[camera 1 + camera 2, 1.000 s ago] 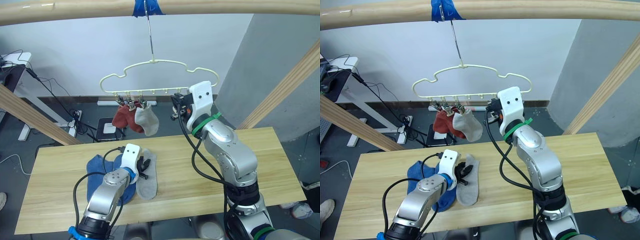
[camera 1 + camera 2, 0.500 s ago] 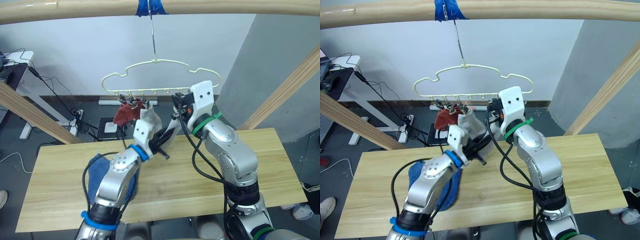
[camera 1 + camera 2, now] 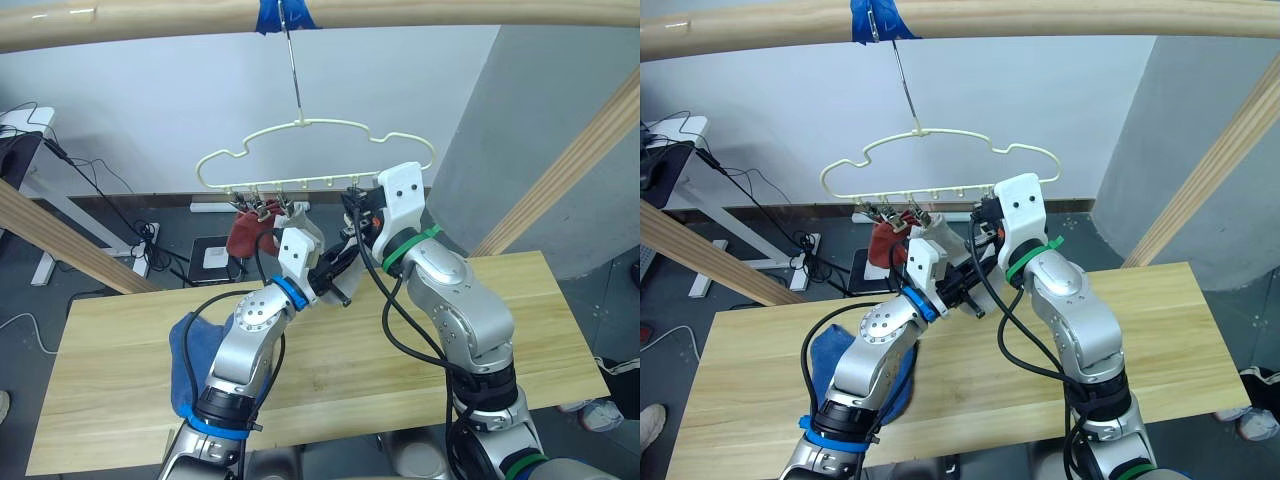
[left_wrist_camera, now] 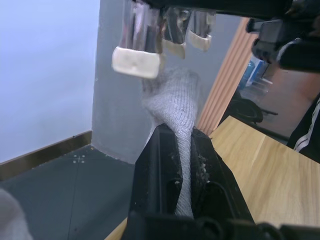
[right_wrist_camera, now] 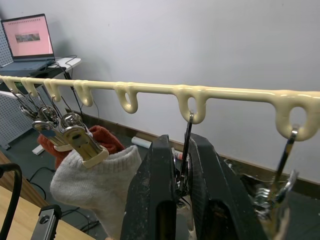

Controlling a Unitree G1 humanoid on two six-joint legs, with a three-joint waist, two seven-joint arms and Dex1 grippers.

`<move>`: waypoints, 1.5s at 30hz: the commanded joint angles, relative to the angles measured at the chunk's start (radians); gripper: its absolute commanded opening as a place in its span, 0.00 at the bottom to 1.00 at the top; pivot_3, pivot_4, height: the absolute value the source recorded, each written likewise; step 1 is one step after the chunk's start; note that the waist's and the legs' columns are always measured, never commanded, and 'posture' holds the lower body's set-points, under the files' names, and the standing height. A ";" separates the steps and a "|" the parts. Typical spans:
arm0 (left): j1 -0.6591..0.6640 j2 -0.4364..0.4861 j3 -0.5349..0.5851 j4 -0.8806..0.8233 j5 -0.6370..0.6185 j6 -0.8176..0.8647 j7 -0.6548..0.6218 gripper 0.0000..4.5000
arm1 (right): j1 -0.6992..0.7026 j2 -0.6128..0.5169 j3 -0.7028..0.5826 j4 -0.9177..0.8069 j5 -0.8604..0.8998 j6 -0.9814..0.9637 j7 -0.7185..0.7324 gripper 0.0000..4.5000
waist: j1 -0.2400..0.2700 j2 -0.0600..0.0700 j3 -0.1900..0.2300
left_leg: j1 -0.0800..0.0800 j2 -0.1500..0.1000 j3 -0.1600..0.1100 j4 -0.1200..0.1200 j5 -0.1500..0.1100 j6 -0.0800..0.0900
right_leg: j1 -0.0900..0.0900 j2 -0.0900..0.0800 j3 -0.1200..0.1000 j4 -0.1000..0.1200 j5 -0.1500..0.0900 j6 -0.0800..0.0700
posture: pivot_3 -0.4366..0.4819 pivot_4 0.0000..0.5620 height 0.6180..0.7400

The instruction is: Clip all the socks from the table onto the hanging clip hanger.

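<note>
grey sock, change: a second ago it lay on the table (image 3: 560, 330) next to the blue socks with the left gripper on it; now it is off the table, lifted up to the clip row.
grey sock, now: grey sock (image 4: 172, 107) held in the air just under the clips, its cuff touching or nearly touching a metal clip (image 4: 136, 60) in the left wrist view.
left gripper: left gripper (image 4: 177, 165) clamped on the grey sock, fingers close together with the knit pinched between them; half a second ago it was a bit lower, now raised under the hanger beside the right gripper.
right gripper: right gripper (image 5: 181, 175) squeezed shut on a hanging clip (image 5: 186, 150), wire and clip body sandwiched between the two black fingers; position much the same across the three moments.
clip hanger: pale yellow car-shaped clip hanger (image 3: 310, 150) hanging by its thin hook from the wooden pole (image 3: 150, 22) at the blue tape (image 3: 285, 12).
already clipped: rust red sock (image 3: 245, 232) and a second grey sock (image 5: 95, 182) hang from clips toward the robot's left end of the row, touching each other.
blue socks: blue socks (image 3: 185, 362) bunched on the table on the robot's left side, partly behind the left arm; same spot as before.
table: light plank top, bare on the robot's right half.
background: laptop (image 5: 27, 37) with lit screen on a desk by the wall, cables on the dark floor behind the table.
</note>
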 commanded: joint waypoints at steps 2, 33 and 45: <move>0.010 0.008 0.012 -0.030 -0.002 -0.031 0.001 0.00 | -0.015 -0.009 0.003 -0.053 -0.004 -0.030 0.001 0.01 | 0.000 0.000 0.000 | 0.000 0.000 0.000 0.000 0.000 0.000 | 0.000 0.000 0.000 0.000 0.000 0.000 | 0.21 0.51 1.00; -0.014 -0.033 0.021 -0.033 -0.010 -0.027 0.033 0.00 | 0.005 -0.013 0.004 -0.064 0.008 -0.030 -0.001 0.30 | 0.000 0.000 0.000 | 0.000 0.000 0.000 0.000 0.000 0.000 | 0.000 0.000 0.000 0.000 0.000 0.000 | 0.22 0.51 1.00; -0.027 0.010 0.015 -0.001 0.007 -0.048 -0.012 0.19 | 0.075 -0.205 -0.047 -0.287 0.174 0.107 0.185 0.61 | 0.000 0.000 0.000 | 0.000 0.000 0.000 0.000 0.000 0.000 | 0.000 0.000 0.000 -0.001 0.000 0.000 | 0.20 0.50 1.00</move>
